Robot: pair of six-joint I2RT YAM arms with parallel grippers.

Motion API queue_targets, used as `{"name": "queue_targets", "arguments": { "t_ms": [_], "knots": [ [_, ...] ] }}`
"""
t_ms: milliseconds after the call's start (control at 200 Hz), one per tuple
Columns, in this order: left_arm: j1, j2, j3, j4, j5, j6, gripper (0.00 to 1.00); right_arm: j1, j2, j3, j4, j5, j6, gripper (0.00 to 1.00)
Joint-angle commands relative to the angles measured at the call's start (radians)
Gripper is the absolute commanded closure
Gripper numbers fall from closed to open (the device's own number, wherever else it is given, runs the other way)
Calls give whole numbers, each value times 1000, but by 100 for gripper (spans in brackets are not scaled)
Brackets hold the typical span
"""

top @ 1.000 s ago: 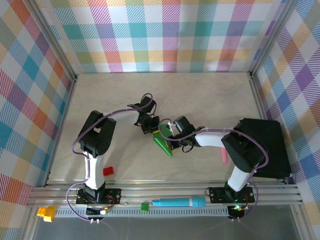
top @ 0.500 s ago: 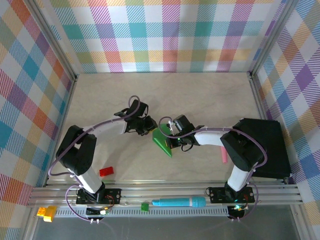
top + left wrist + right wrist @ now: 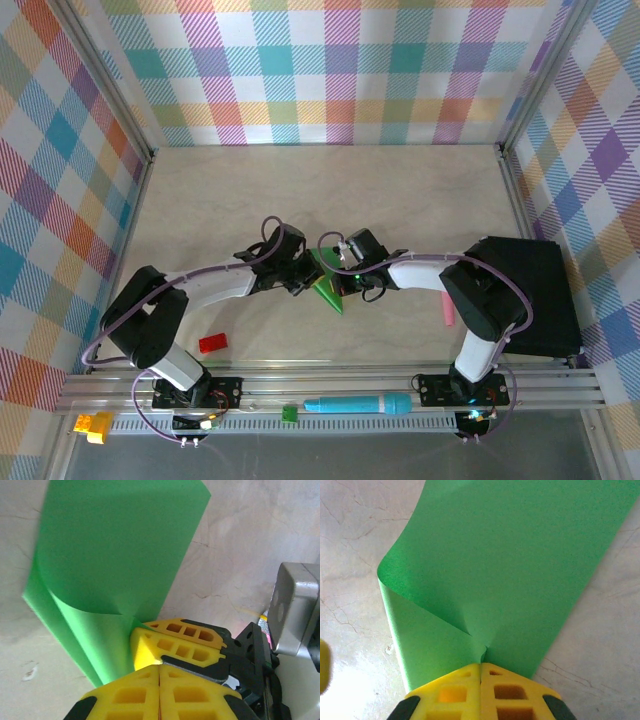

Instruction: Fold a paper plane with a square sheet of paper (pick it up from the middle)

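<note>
The square sheet of paper (image 3: 329,288) is bright green, folded and partly curled, and lies mid-table. My right gripper (image 3: 345,272) is shut on its near edge; the sheet (image 3: 510,565) puckers where it enters the closed yellow tips of the right gripper (image 3: 481,664). My left gripper (image 3: 298,277) sits just left of the sheet, close to the right one. Seen from the left wrist, the left gripper (image 3: 160,667) has its jaws pressed together with no paper visible between them. The sheet (image 3: 115,555) rises in front of it, and the right gripper's fingers (image 3: 185,642) lie across just ahead.
A red block (image 3: 213,343) lies at the front left. A pink piece (image 3: 448,313) and a black box (image 3: 530,295) are on the right. On the front rail sit a teal marker (image 3: 358,405), a tiny green block (image 3: 289,412) and a yellow block (image 3: 97,426).
My left arm has risen a little over the table, and its gripper has come from the sheet's far-left corner to beside the right gripper. The right arm still holds the sheet, almost unmoved.
</note>
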Motion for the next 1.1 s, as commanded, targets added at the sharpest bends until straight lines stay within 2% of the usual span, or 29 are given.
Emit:
{"name": "queue_targets", "arguments": {
  "t_ms": [0, 1095],
  "knots": [
    [-21, 51, -5, 63, 4, -49, 93, -5, 52, -11, -90, 23, 14, 100],
    [-26, 130, -39, 44, -41, -39, 96, -7, 64, -5, -98, 26, 14, 100]
  ]
}}
